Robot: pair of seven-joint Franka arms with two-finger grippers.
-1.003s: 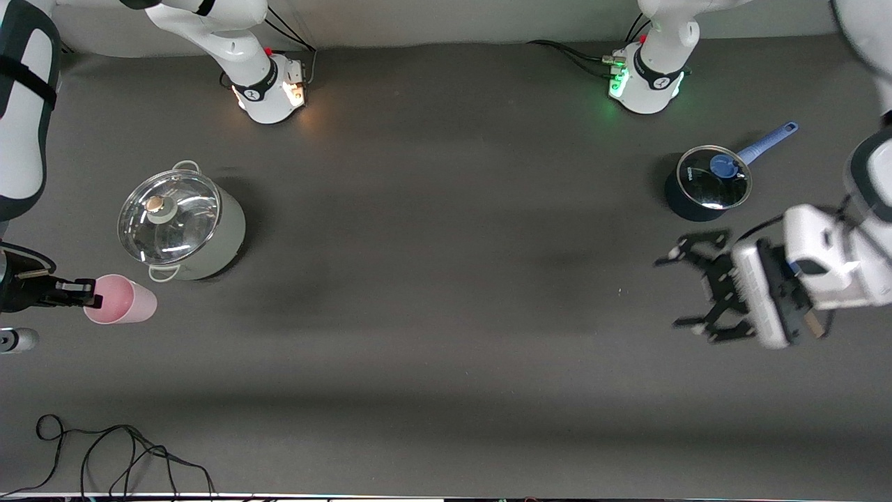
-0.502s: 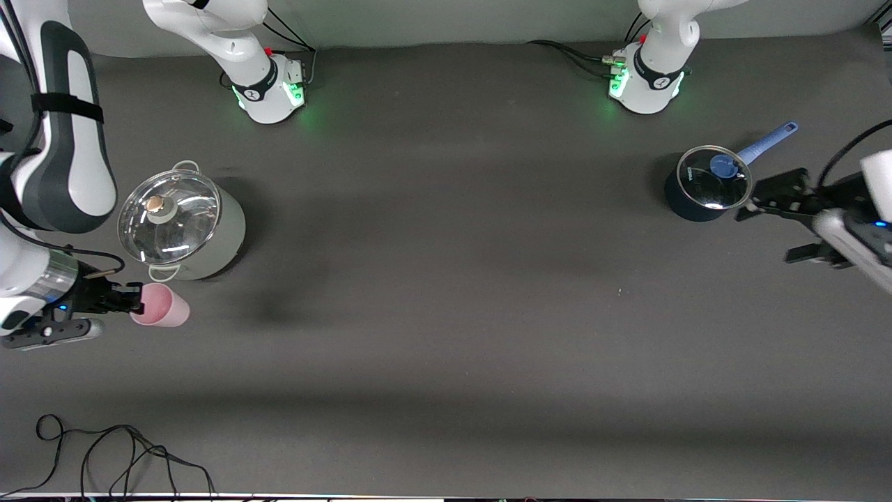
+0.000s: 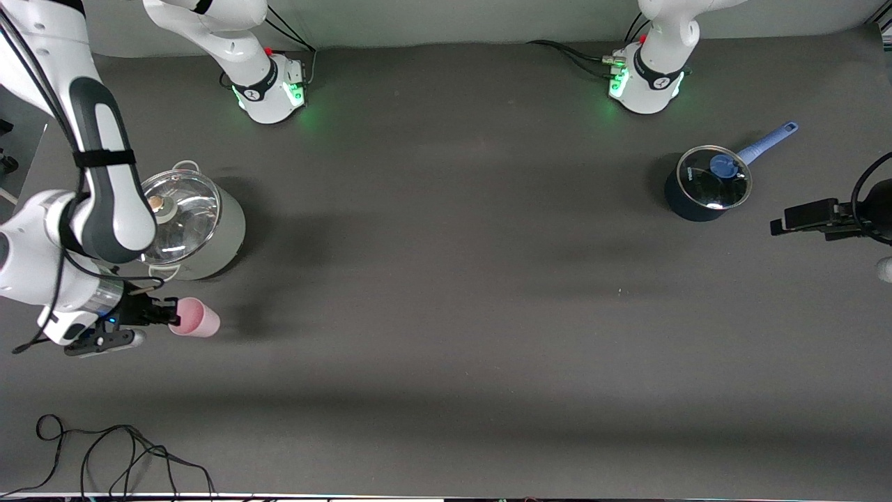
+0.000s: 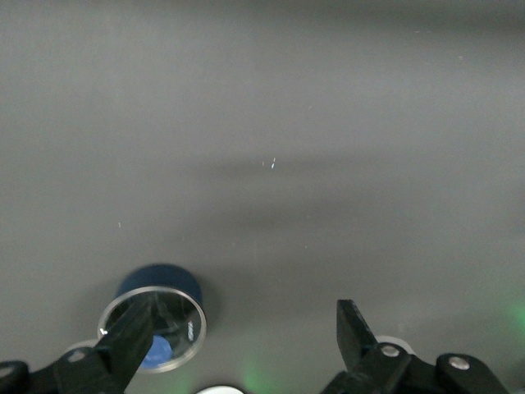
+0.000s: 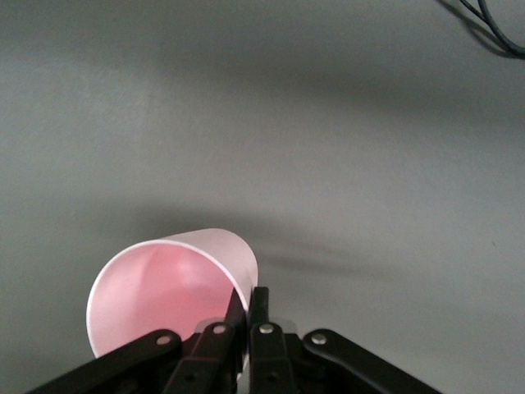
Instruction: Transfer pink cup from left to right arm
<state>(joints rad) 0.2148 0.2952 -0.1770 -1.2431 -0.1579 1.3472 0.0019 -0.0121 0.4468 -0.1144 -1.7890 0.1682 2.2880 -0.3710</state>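
Pink cup (image 3: 197, 318) shifted (still gripped).

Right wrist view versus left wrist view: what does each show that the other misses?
Only the right wrist view shows the pink cup, its rim pinched by the shut right gripper, plus a bit of cable. Only the left wrist view shows the blue pot with its glass lid, partly behind one of the open left gripper's fingers. Both show the grey table.

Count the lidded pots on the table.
2. The large grey pot sits toward the right arm's end, the small dark saucepan toward the left arm's end. None seem hidden.
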